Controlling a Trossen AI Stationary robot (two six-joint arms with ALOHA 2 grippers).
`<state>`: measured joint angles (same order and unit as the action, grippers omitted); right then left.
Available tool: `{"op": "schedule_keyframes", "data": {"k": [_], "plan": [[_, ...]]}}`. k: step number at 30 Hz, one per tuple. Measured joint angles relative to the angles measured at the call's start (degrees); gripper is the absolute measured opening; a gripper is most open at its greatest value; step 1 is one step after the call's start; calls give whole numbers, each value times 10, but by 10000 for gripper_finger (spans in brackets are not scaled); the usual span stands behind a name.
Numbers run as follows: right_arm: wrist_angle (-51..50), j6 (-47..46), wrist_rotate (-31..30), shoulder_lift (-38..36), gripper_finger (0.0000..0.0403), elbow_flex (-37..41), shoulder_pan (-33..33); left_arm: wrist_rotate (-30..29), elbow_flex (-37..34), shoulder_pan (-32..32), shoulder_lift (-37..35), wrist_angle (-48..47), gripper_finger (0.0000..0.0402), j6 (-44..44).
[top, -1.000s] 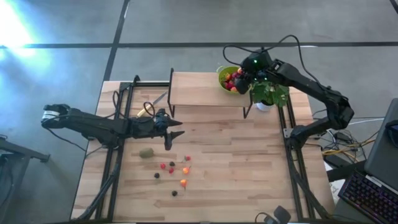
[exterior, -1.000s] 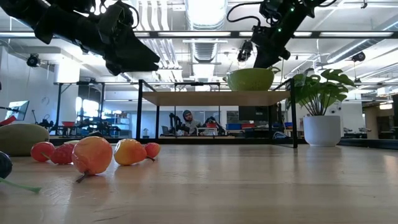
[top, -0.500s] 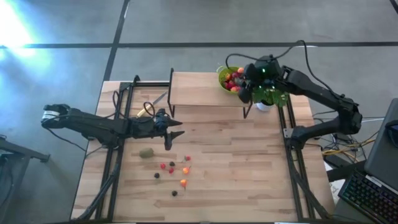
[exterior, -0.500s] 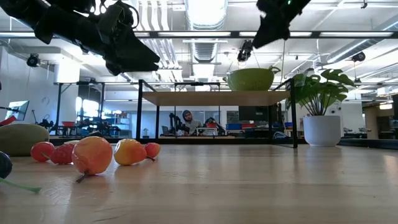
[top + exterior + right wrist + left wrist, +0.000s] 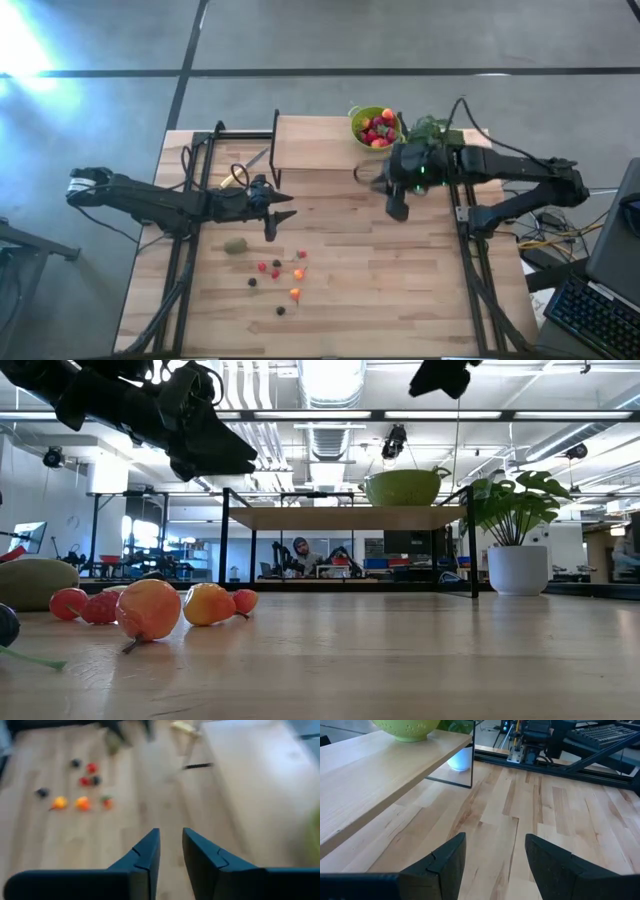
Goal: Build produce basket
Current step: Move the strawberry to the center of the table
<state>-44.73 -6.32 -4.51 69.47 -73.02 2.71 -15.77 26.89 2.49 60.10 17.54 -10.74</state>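
Since the earlier frame the right gripper [image 5: 397, 207] has swung off the produce basket [image 5: 374, 126], out past the shelf edge & over open table; its fingers [image 5: 145, 851] have drawn in to a narrow gap w/ nothing between them. Left arm hasn't moved: left gripper [image 5: 276, 219] hangs above the table's left-middle, jaws parted, empty.

Basket sits on the raised wooden shelf [image 5: 320, 143] at its right end, already holding red & orange fruit. Rest of the produce lies on the table front-left of centre: a scatter of berries [image 5: 280, 279] in red, orange, dark, and the kiwi-like fruit [image 5: 235, 244] apart from them, just beside the left arm's wrist. In the low view the berries [image 5: 150, 607] sit close to the lens w/ the left gripper overhead.

Round about: potted plant [image 5: 516, 546] in a white pot next to the basket, at the shelf's right post; the right arm's forearm lies over it in the high view. Yellow-handled knife [image 5: 238, 176] lies at the shelf's left end, partly under the left arm. The shelf's black frame leg [image 5: 472, 754] stands between plant & basket. A person shows far back in the room.
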Motion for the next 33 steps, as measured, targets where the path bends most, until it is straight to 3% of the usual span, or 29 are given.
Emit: {"op": "schedule_keyframes", "data": {"k": [4,14,17,23,29,33], "plan": [[5,-40,-13,0,55,26,-69,0,0,0,0,0,210,-1],[52,-134,-124,2,24,136,-217,0,0,0,0,-7,210,-48],[86,-146,-135,2,18,172,-244,4,0,0,0,-24,210,-63],[112,-171,-139,2,22,222,-256,67,0,35,5,-70,209,-44],[113,-173,-194,2,17,244,-256,-9,0,118,45,-76,208,-46],[113,-173,-201,2,10,245,-256,-70,0,161,86,-71,208,-76]]}}
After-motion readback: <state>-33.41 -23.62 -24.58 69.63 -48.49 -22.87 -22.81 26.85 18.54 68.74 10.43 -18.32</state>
